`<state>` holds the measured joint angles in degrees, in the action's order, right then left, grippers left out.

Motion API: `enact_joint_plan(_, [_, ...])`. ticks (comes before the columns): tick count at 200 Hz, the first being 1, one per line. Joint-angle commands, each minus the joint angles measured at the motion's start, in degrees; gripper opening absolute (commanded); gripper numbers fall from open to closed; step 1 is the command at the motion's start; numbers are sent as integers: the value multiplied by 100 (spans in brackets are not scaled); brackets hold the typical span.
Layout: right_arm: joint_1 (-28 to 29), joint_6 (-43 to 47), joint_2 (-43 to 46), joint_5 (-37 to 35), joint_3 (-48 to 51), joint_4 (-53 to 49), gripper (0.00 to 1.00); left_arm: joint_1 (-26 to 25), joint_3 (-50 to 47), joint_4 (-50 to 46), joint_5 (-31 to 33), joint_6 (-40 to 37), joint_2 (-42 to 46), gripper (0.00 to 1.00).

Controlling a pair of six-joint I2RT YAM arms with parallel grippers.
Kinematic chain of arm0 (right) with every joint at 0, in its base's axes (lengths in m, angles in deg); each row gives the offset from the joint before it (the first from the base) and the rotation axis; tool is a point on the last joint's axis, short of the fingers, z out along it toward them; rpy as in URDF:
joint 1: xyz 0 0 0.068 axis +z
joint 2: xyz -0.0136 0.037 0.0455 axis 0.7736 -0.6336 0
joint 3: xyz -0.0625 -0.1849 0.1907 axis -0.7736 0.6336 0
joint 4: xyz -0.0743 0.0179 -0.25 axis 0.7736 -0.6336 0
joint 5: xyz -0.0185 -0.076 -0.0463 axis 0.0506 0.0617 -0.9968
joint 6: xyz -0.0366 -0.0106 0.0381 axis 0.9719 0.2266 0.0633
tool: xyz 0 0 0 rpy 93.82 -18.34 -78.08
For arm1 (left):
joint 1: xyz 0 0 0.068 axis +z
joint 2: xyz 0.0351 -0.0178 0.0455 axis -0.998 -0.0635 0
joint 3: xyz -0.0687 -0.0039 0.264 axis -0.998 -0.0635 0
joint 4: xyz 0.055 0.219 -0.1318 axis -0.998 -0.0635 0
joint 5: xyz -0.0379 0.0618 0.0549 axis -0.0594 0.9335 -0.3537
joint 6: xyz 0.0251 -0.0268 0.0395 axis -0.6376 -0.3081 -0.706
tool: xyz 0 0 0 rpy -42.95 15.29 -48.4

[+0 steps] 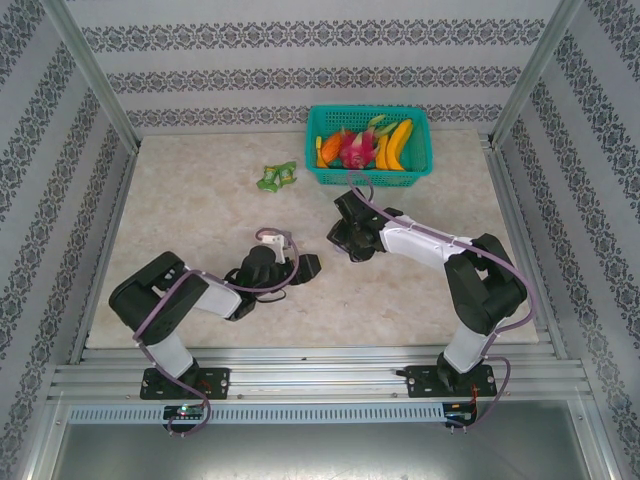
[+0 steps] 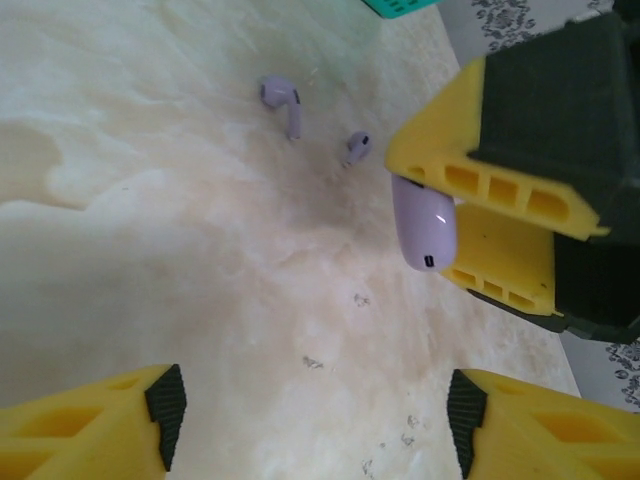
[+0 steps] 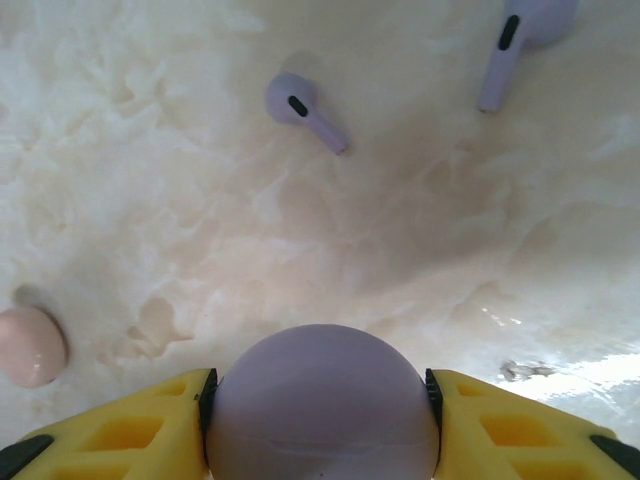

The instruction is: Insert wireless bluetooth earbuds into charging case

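Judging from how things lie, you are early in the job: no bud is seated yet. Your right gripper [image 3: 320, 385] is clamped on the pale lilac rounded plastic charging case [image 2: 422, 222], which looks closed, so by my reading the lid has to come up first. Your left gripper [image 2: 316, 412] stands open with nothing between its fingers, just the bare marbled cream table top [image 2: 150, 260]. In the right wrist view the two tiny pale lilac plastic earbuds lie loose on the table, well apart: the nearer earbud [image 3: 305, 108] at 12 o'clock, its stem running toward 4 o'clock, and the farther earbud [image 3: 520, 40] at 1 o'clock, its stem pointing toward 7 o'clock. A pale pink rounded thing [image 3: 30, 345] sits at 9 o'clock; whether case, bud or something else, you cannot tell.
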<state>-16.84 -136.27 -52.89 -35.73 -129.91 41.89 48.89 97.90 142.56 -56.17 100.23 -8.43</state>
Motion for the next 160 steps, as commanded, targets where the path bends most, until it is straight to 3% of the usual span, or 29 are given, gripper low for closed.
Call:
enact_joint_plan(1, [-63,-219,-38,210,-128,131,40,-169,159,1021,106,14,-285,68])
enact_joint_plan(95, [-75,-436,-2,501,56,404,39,-524,677,1744,625,284,-1110,64])
enact_joint_plan(160, [-58,-489,157,573,225,500,38,-527,945,2022,800,422,-1487,54])
